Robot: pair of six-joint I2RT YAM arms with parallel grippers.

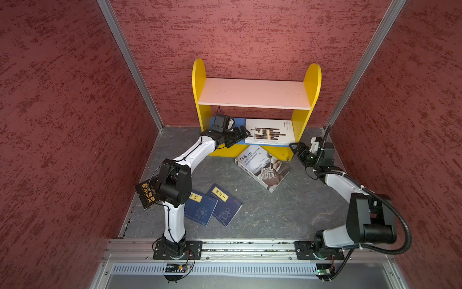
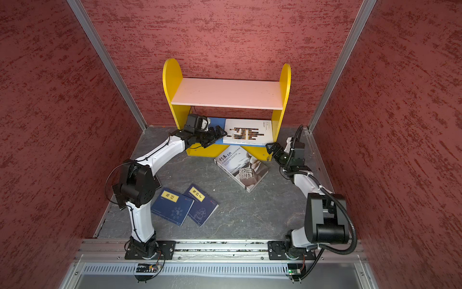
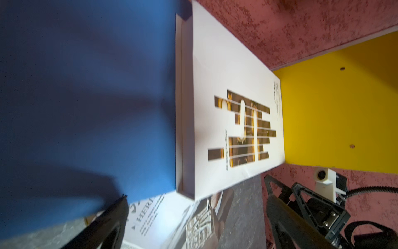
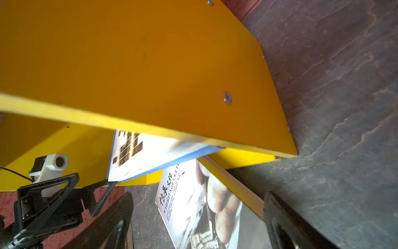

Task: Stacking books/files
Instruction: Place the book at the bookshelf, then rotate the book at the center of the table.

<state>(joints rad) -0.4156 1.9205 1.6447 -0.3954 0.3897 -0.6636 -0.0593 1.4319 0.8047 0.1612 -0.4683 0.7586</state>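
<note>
Though spread wide and empty, hovered by a slip hazard.
Logged left gripper [image 1: 241, 137] and right gripper [image 1: 296, 147] flanking white book [image 1: 270, 130] on blue board mid-frame; feared nudging it onto grey book [image 1: 262, 167].

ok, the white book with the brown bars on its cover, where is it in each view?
Top view: white book right of centre, on the blue shelf board.
Top view: near centre, same board.
Left wrist: fills the middle, beside bare blue board.
Right wrist: only a strip showing past the edge of the yellow side panel.
Shared landmark: that yellow side panel, next to the book.
</note>
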